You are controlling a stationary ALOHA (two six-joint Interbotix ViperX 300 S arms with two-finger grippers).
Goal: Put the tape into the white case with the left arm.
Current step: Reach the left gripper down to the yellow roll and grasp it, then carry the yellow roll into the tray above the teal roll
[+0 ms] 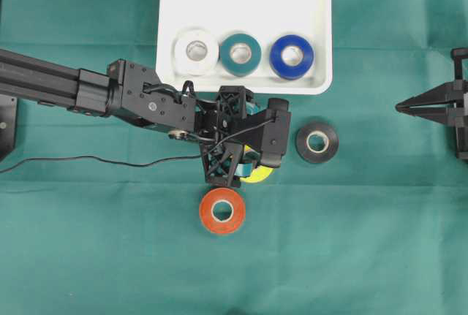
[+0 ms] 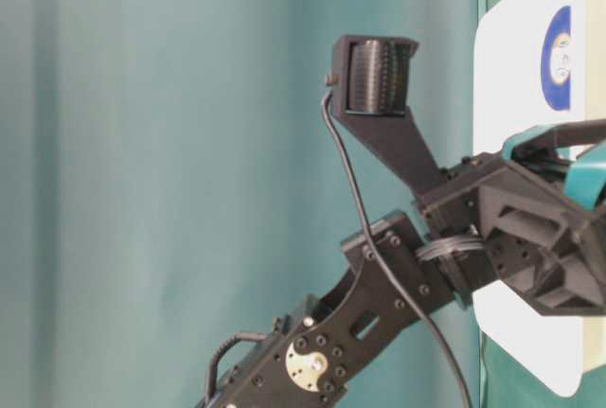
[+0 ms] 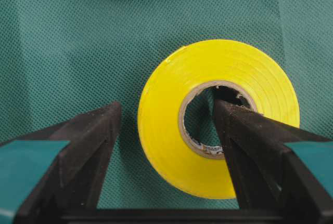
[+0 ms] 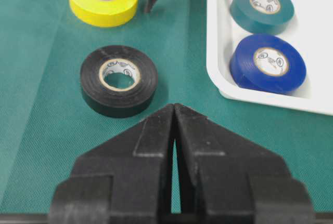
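Left pincer (image 3: 166,125) stands apart at the lower centre of the frame, one finger inside the yellow tape (image 3: 218,117) and one outside; right pincer (image 4: 174,110) is pressed together.

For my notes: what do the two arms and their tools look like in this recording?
Both are black. The left arm is a boxy, bolted black body with thin black cables looping along it, one trailing onto the cloth. The left tool has two pointed black fingers with teal bands behind them. The right tool is plain black, two wedge-shaped fingers tapering to a point, with no teal.
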